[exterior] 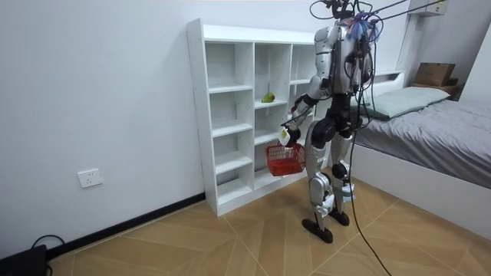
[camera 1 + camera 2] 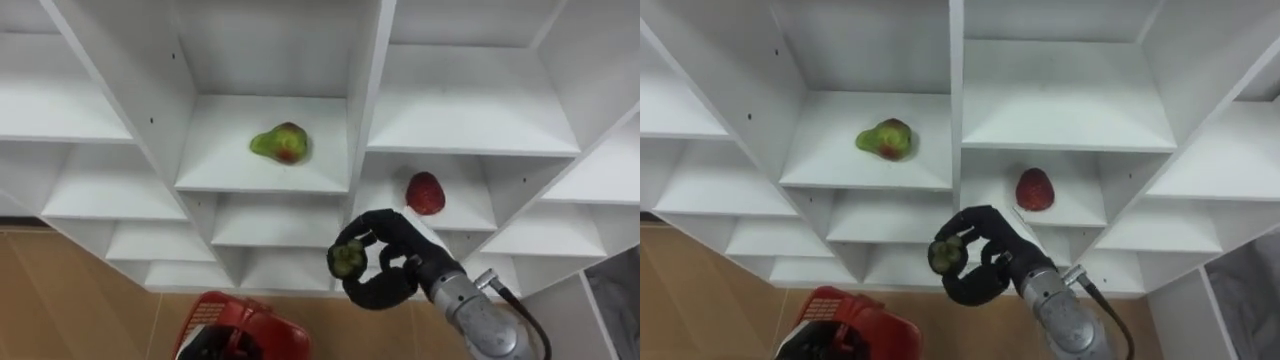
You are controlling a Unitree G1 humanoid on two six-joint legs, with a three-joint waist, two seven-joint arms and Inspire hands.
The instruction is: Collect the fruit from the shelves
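My right hand (image 2: 385, 262) (image 2: 985, 262) is out in front of the white closet (image 2: 365, 120) with its fingers curled round a small green fruit (image 2: 347, 258) (image 2: 948, 254). A green and red pear (image 2: 280, 143) (image 2: 885, 138) lies on a middle shelf. A red strawberry-like fruit (image 2: 425, 193) (image 2: 1035, 189) sits on the shelf below and to the right. The red basket (image 2: 240, 330) (image 2: 840, 330) (image 1: 285, 159) hangs at the lower left, below the held fruit. In the room view the robot stands facing the closet (image 1: 238, 115).
The other compartments of the closet are bare. A wooden floor (image 2: 70, 300) lies below. In the room view a bed (image 1: 430, 126) stands behind the robot and a wall socket (image 1: 90, 178) is on the room view's left.
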